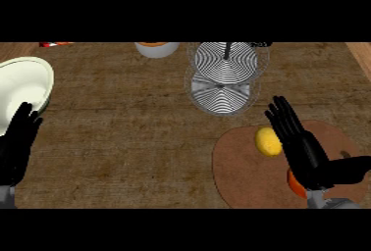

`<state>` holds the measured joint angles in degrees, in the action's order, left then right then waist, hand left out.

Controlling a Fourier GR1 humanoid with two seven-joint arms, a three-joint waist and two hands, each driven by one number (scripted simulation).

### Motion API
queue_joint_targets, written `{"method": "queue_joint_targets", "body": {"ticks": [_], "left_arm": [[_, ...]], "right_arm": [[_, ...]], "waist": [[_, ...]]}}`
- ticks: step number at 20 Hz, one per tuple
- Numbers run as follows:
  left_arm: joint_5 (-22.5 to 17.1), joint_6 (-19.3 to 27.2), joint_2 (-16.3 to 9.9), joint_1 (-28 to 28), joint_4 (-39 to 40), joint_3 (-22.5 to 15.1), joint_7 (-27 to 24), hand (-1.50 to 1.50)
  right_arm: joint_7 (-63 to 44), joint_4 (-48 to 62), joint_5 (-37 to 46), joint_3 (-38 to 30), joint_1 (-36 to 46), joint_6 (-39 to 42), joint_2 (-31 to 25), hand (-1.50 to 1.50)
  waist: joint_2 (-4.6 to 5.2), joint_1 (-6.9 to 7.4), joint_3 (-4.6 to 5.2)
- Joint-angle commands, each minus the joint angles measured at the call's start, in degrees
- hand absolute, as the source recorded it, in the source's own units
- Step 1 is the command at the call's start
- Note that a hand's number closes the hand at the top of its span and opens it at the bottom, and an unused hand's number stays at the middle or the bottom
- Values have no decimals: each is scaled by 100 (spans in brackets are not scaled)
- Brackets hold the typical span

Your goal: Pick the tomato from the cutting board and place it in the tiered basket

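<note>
Here the left hand [18,142] is resting at the counter's [123,137] left edge, fingers straight, beside a pale bowl [25,88]. Further right, the tiered basket [223,78] is standing empty behind the cutting board [246,166]. The right hand [304,147] is hovering spread over that board, hiding most of the tomato [293,182]; a lemon [268,141] is lying just beside it. Grasping seems next: fingers must curl round the tomato, avoiding the lemon.

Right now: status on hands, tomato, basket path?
Right hand open over cutting board. Tomato mostly hidden under it, ungrasped. Left hand open, resting at left edge. Lemon beside right hand; tiered basket beyond.
</note>
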<state>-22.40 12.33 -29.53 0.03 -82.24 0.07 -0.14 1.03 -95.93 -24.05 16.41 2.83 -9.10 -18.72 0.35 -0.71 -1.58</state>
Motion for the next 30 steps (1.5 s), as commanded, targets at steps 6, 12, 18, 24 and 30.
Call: {"method": "queue_joint_targets", "body": {"ticks": [6,12,18,24,30], "left_arm": [[706,391,421,483,204,-672,-123,0],[901,674,1064,594,146,-1222,-82,0],[1235,872,1261,341,109,-1472,209,0],[1262,690,1260,637,248,-1539,-217,0],[1399,893,1460,349,228,-1623,-17,0]], "right_arm": [[-820,337,481,-2230,-359,-1326,-1754,150],[-1556,823,718,-3175,-1300,-3662,-1196,-150],[-3625,-1530,846,-2953,-2460,-3514,-2193,-150],[-5317,-2214,424,-2344,-2778,-2214,-3494,-150],[-6859,-2782,251,-2341,-2717,-1289,-5136,-150]], "waist": [[-46,-403,187],[-71,-435,181],[-49,-99,178],[-17,50,206],[-9,120,198]]}}
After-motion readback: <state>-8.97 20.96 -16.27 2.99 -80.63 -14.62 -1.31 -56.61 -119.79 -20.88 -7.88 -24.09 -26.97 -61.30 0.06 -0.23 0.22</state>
